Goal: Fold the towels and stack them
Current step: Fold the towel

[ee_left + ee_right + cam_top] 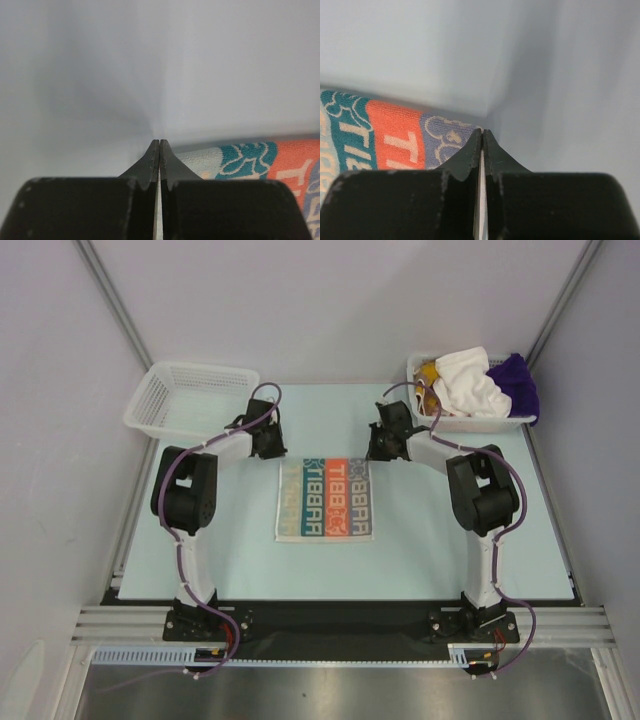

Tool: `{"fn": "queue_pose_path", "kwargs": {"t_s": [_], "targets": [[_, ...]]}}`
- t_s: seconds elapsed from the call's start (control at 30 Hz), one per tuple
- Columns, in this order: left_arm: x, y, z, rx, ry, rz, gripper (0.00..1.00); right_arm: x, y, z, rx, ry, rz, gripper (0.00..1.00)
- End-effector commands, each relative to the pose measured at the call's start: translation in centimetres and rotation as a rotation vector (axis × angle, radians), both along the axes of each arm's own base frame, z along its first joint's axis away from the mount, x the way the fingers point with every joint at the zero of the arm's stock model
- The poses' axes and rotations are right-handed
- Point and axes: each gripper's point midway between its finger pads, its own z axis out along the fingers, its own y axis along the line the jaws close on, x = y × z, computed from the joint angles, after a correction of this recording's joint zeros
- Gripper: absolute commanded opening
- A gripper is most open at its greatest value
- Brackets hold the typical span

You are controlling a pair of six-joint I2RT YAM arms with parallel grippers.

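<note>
**Two hands at the far corners of the printed towel**

One orange-teal-white printed towel (324, 499) lies flat and unfolded at the middle of the counter (450, 550). From above it reads slightly wider than deep, and its far edge runs left to right.

1. Left hand (268, 448): sits low at the far-left corner, fingers pressed together. In its wrist view the teal and orange print lies just to the right of the tips.
2. Right hand (383, 448): sits low at the far-right corner, fingers pressed together. In its wrist view the print lies just to the left, and the tips meet the corner.
3. Neither view shows whether cloth is caught between the fingers.

Controlling relation: the towel extends from both hands toward the arm bases. A first fold would therefore likely carry the far edge toward the near edge, each arm serving its own corner.

Unfolded stock: a white towel (470, 380) and a purple towel (515, 380) fill the right basket (470, 423). The left basket (150, 412) holds no cloth.
</note>
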Motion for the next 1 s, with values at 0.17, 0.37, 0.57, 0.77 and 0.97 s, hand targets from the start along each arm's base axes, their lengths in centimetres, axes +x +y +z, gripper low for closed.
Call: {"fn": "queue_pose_path", "kwargs": {"t_s": [0.17, 0.37, 0.57, 0.77, 0.97], "targets": [[2.9, -1.7, 6.5, -0.073, -0.154, -0.007, 0.0, 2.6, -0.3, 5.0, 0.036, -0.132, -0.016, 0.0], [2.2, -0.5, 6.5, -0.027, -0.114, 0.051, 0.3, 2.5, -0.2, 4.7, 0.04, -0.124, -0.012, 0.01], [0.6, 0.2, 4.9, 0.063, -0.047, 0.067, 0.47, 2.3, 0.0, 4.4, 0.044, -0.117, -0.005, 0.02], [0.2, 0.1, 2.5, 0.083, 0.019, 0.045, 0.4, 2.2, 0.1, 4.0, 0.046, -0.108, -0.004, 0.03], [0.6, -0.6, 1.8, 0.067, 0.043, 0.018, 0.32, 2.3, 0.0, 3.6, 0.043, -0.102, 0.004, 0.05]]}}
